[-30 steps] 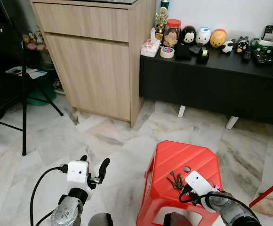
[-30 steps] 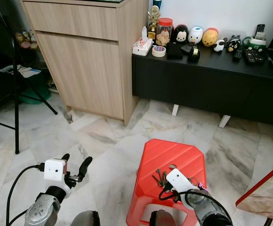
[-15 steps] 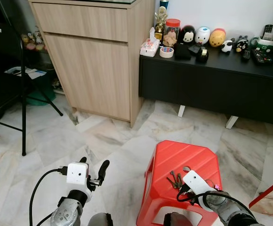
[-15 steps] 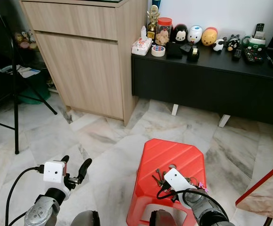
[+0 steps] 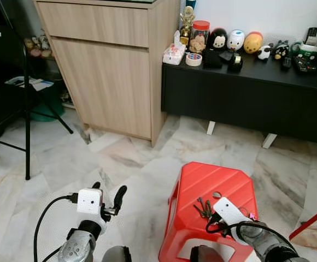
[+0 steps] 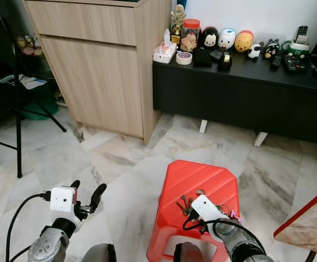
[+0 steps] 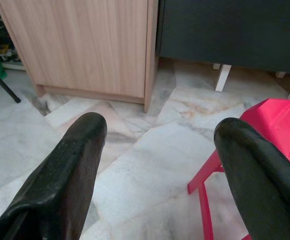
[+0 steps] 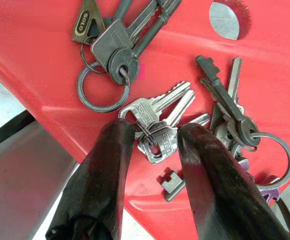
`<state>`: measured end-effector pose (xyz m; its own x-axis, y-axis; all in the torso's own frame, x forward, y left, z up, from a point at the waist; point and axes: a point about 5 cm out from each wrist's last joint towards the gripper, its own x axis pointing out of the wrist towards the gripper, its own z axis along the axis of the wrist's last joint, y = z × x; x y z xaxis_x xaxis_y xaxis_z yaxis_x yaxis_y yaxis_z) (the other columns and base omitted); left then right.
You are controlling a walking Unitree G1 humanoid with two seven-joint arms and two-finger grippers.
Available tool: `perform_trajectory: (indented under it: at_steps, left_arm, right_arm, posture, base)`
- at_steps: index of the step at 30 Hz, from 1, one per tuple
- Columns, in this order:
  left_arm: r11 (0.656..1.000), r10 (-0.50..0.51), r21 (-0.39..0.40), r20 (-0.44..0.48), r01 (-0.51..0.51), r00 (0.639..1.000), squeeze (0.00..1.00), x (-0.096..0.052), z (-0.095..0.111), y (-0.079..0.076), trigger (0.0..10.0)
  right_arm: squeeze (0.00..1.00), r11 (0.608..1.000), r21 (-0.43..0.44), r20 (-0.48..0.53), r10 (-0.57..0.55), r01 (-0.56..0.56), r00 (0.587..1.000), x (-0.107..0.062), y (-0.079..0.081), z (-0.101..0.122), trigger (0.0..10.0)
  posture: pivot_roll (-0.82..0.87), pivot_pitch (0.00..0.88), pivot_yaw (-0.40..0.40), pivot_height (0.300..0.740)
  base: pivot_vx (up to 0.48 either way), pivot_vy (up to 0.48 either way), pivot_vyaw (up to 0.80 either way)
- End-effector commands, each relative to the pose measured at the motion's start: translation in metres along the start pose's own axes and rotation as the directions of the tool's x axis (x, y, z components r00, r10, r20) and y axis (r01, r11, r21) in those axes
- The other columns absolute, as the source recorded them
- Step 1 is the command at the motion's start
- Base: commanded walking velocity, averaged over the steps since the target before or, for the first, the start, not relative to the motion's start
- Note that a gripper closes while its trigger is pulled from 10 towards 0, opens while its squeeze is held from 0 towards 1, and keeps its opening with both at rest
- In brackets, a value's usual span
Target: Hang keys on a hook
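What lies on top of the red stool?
Three bunches of keys lie on the red stool, the right claw straddling the silver bunch. Its fingers cover part of that bunch.

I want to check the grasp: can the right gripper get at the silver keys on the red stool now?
Probably yes: the right gripper is open with the silver keys between its fingertips on the red stool, and nothing blocks them.

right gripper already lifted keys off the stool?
No, the silver keys lie flat on the red stool, between the right gripper's fingers.

Right end effector [image 8: 152, 137] low, fingers slightly parted; left end effector [image 7: 157, 145] wide apart, idle.
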<state>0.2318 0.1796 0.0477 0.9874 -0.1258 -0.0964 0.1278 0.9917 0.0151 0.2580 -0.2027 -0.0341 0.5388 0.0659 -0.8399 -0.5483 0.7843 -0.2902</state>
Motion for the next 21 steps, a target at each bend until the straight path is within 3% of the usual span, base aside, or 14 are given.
perform_trajectory:
  at_steps: [1,2,3,4,21]
  left_arm:
    - [1.000,-0.005,0.003,0.000,0.005,1.000,0.00,-0.0010,0.0022,0.0004,10.0]
    - [1.000,-0.005,0.004,0.000,0.005,1.000,0.00,-0.0010,0.0022,0.0004,10.0]
    - [1.000,-0.005,0.004,0.000,0.005,1.000,0.00,-0.0010,0.0023,0.0005,10.0]
    - [1.000,-0.005,0.004,0.001,0.005,1.000,0.00,-0.0009,0.0025,0.0005,10.0]
    - [1.000,-0.009,0.007,-0.002,0.009,1.000,0.00,-0.0011,0.0024,-0.0003,10.0]
  right_arm:
    - [0.00,1.000,0.019,0.007,-0.007,0.007,1.000,0.0001,-0.0012,0.0006,6.2]
    - [0.00,1.000,0.021,0.009,-0.008,0.007,1.000,0.0001,-0.0012,0.0006,6.2]
    - [0.00,1.000,0.022,0.010,-0.008,0.008,1.000,0.0002,-0.0012,0.0006,2.7]
    - [0.00,1.000,0.023,0.010,-0.008,0.008,1.000,0.0002,-0.0012,0.0006,0.0]
    - [0.00,1.000,0.016,0.014,0.010,-0.010,1.000,0.0013,0.0028,0.0009,0.0]
  posture:
    - [0.07,0.054,-0.030,0.626]
    - [0.07,0.054,-0.030,0.626]
    - [0.07,0.053,-0.028,0.626]
    - [0.07,0.053,-0.028,0.626]
    - [0.07,0.056,-0.031,0.626]
  base:
    - [0.000,0.000,0.00]
    - [0.000,0.000,0.00]
    - [0.000,0.000,0.00]
    - [0.000,0.000,0.00]
    - [0.000,0.000,0.00]
